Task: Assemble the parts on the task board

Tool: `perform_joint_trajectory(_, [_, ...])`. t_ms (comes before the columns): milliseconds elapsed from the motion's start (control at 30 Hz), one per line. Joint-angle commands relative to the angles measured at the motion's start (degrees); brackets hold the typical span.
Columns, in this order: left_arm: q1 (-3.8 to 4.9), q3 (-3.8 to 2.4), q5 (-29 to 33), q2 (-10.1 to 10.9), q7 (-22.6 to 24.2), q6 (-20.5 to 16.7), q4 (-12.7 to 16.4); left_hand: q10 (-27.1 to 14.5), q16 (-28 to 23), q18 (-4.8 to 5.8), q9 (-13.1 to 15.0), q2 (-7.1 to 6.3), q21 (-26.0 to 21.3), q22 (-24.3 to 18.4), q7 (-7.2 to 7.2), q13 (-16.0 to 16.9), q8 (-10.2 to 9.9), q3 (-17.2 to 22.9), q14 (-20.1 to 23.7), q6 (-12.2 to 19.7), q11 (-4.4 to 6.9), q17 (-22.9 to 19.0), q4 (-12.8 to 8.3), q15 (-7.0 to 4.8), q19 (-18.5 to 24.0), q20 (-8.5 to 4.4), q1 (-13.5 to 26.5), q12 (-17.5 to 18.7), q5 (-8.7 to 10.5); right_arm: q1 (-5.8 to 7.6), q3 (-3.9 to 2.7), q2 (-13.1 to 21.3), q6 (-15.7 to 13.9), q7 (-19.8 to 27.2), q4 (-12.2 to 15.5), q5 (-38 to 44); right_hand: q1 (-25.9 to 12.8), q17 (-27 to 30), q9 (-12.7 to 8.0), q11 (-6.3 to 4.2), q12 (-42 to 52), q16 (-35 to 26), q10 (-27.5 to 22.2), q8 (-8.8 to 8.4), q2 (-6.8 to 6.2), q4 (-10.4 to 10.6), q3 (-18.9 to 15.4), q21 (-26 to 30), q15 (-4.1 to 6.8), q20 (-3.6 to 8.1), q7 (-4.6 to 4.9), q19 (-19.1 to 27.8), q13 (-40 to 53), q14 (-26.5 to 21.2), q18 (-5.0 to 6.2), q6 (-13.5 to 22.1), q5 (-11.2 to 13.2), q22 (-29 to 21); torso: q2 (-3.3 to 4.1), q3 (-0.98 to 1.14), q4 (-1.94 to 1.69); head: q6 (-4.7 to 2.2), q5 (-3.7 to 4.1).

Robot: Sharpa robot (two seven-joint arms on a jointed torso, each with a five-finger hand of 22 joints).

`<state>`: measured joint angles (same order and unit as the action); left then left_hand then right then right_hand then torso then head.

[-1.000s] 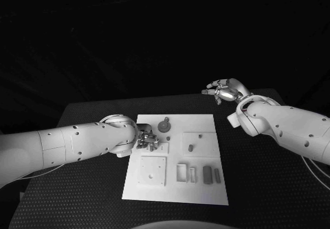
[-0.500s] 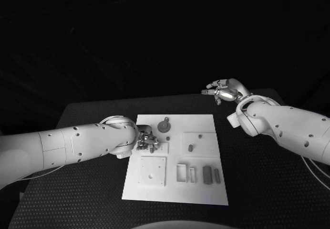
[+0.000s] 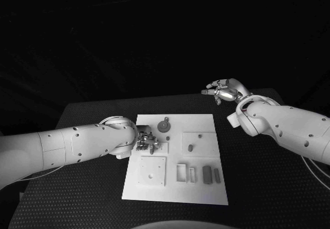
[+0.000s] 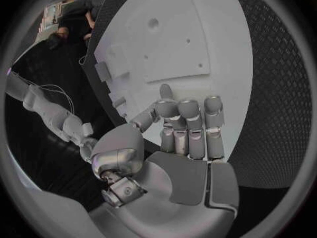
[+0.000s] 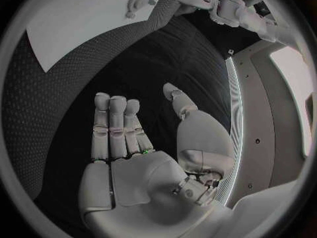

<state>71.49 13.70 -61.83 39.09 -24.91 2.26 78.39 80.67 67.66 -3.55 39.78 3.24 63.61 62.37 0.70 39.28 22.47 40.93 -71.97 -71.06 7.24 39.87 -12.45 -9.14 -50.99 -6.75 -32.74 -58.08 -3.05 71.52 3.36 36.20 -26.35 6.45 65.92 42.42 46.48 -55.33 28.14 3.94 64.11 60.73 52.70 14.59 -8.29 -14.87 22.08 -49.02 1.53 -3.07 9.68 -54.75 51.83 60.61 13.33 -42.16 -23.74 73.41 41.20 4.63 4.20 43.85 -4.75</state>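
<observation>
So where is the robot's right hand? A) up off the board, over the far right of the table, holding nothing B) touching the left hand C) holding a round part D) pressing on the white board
A: the right hand hangs past the board's far right corner, fingers apart with nothing in them, while the left hand is at the board's left edge.
</observation>
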Motion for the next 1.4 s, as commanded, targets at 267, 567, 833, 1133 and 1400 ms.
perform_joint_trajectory(267, [-0.07,-0.08,0.3,0.4,0.5,-0.2,0.1,-0.2,0.4,0.09,0.2,-3.51,-0.4,0.2,0.31,-0.1,0.2,-1.5,0.4,0.3,0.09,-0.1,1.1,0.15,-0.4,-6.99,0.8,-0.4,0.29,-0.08,-0.03,0.1,0.7,0.3,0.0,0.1,0.0,0.1,-0.1,0.81,0.4,0.4,-7.7,0.17,0.52,-0.1,0.0,0.3,-0.12,-0.17,1.4,0.3,-0.2,-0.4,1.67,-1.7,-0.2,0.1,0.02,-0.07,0.03,-0.05,0.18])
perform_joint_trajectory(567, [-0.08,-0.65,1.1,0.7,1.2,-1.4,0.1,-0.3,0.5,-0.09,0.4,-6.17,-0.6,0.4,0.4,-0.2,0.3,-5.5,0.5,0.5,0.18,-0.1,0.3,-0.04,-0.3,-7.17,2.5,-0.6,0.27,-0.26,-0.03,-0.2,0.8,0.3,-0.1,0.1,-0.1,0.1,-0.1,0.82,0.4,0.4,-7.7,0.16,0.53,-0.1,-0.1,0.4,-0.13,-0.17,1.4,0.3,-0.2,-0.5,1.67,-1.7,-0.2,0.1,0.06,-0.15,0.18,-0.29,0.37])
perform_joint_trajectory(833, [-0.06,-1.81,1.8,1.1,1.1,-1.7,0.3,-0.3,0.6,-0.29,0.4,-8.3,-0.8,0.4,0.44,-0.2,0.3,-5.9,0.6,0.7,0.24,-0.2,1.3,-0.32,-0.4,-7.36,2.8,-0.6,0.27,-0.31,-0.03,-0.2,0.7,0.3,-0.3,0.0,-0.2,0.2,-0.2,0.83,0.4,0.4,-7.7,0.16,0.55,0.0,-0.1,0.4,-0.13,-0.18,1.41,0.3,-0.3,-0.5,1.67,-1.7,-0.2,0.1,-0.01,-0.14,-0.01,-0.5,0.62])
perform_joint_trajectory(1133, [0.8,-4.97,4.3,2.5,1.2,1.3,1.4,-0.5,0.4,-0.27,-0.1,-8.66,-0.9,0.6,-0.23,-0.4,-0.9,-5.4,1.2,2.7,-0.38,-0.4,0.8,-0.57,-0.2,-7.39,0.7,-0.5,0.27,-0.32,-0.03,-0.1,0.8,0.3,-0.5,-0.1,-0.2,0.2,-0.2,0.83,0.5,0.4,-7.8,0.16,0.56,0.0,-0.1,0.4,-0.14,-0.19,1.42,0.3,-0.4,-0.5,1.67,-1.7,-0.2,0.1,-0.07,-0.01,-0.06,-1.22,0.43])
perform_joint_trajectory(1400, [4.86,-5.68,5.0,3.7,1.5,3.7,0.0,-4.2,-4.5,1.26,-0.7,-8.88,-4.5,-0.7,-2.54,-3.5,-3.0,-5.3,5.5,7.5,-2.72,-2.8,-0.8,1.41,3.2,-5.98,-3.9,5.0,0.26,-0.32,-0.03,-0.2,0.8,0.3,-1.1,-0.1,-0.2,0.2,-0.2,0.83,0.5,0.5,-7.8,0.17,0.56,0.0,-0.1,0.4,-0.14,-0.19,1.42,0.3,-0.4,-0.5,1.67,-1.7,-0.2,0.2,-0.01,-0.02,0.05,-1.89,0.11])
